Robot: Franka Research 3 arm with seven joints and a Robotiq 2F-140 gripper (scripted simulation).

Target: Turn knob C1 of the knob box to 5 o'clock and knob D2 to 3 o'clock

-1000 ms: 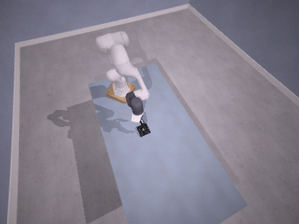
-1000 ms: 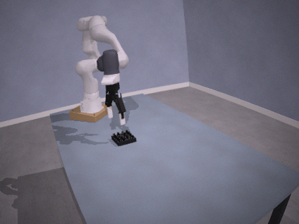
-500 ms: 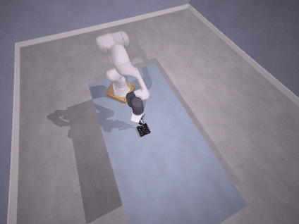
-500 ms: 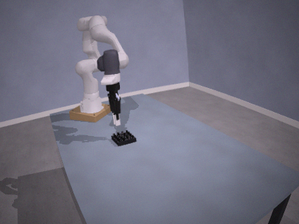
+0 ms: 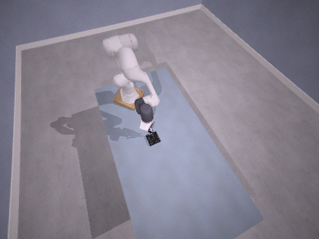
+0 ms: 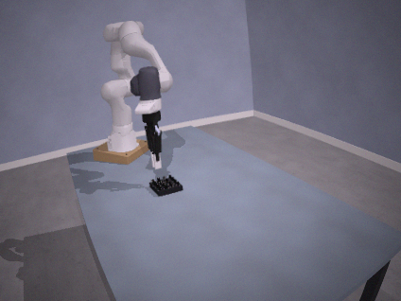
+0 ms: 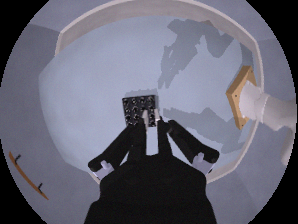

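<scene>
The knob box (image 6: 168,185) is a small black square box with rows of small knobs, standing on the blue table. It also shows in the top view (image 5: 153,139) and in the wrist view (image 7: 140,110). The knob names and white lines are too small to read. My gripper (image 6: 156,164) hangs point-down a little above the box, toward the edge nearest the robot base. Its fingers are drawn close together with nothing between them, as the wrist view (image 7: 154,129) shows.
The robot base sits on a wooden plate (image 6: 121,152) at the far end of the blue table top (image 6: 227,208). Grey floor and blue walls surround the table.
</scene>
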